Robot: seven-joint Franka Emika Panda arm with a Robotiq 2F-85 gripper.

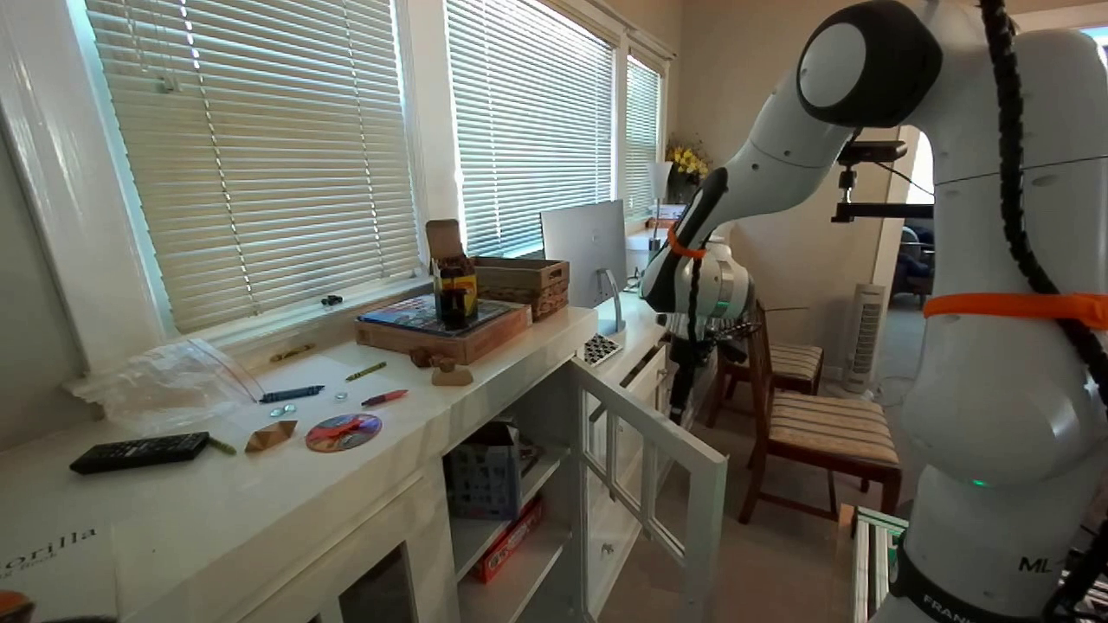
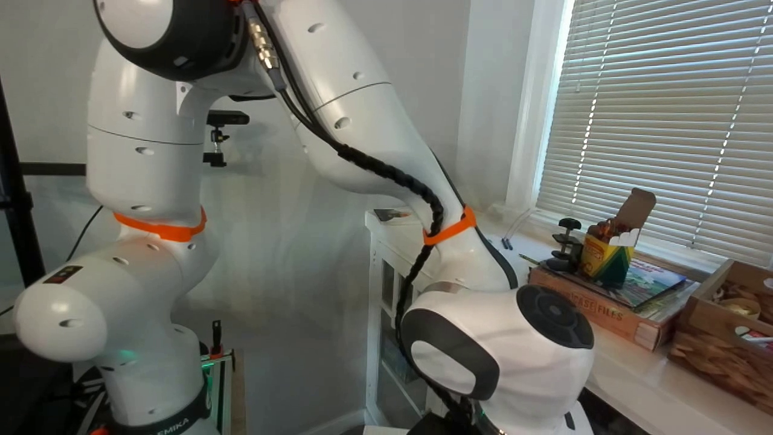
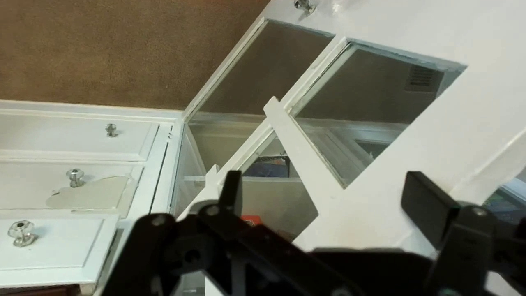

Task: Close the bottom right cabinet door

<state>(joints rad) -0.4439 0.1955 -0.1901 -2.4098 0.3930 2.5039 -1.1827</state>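
Observation:
The bottom right cabinet door [image 1: 705, 510] is a white frame with glass panes. It stands swung open, out from the cabinet, in an exterior view. In the wrist view the door [image 3: 370, 205] fills the middle and right, with a glass knob [image 3: 304, 5] near the top edge. My gripper [image 1: 681, 394] points down on the door's outer side, by the drawer fronts. In the wrist view the gripper [image 3: 324, 193] is open, fingers wide apart with nothing between them; the door lies beyond them. Whether a finger touches it I cannot tell. In an exterior view the arm hides the door.
White drawers [image 3: 74, 181] with glass knobs stand beside the door. The open cabinet holds a red box [image 1: 509, 541] on a shelf. A wooden chair [image 1: 822, 424] stands behind the gripper. The counter [image 1: 216, 510] carries a remote, crayons, boxes and a monitor.

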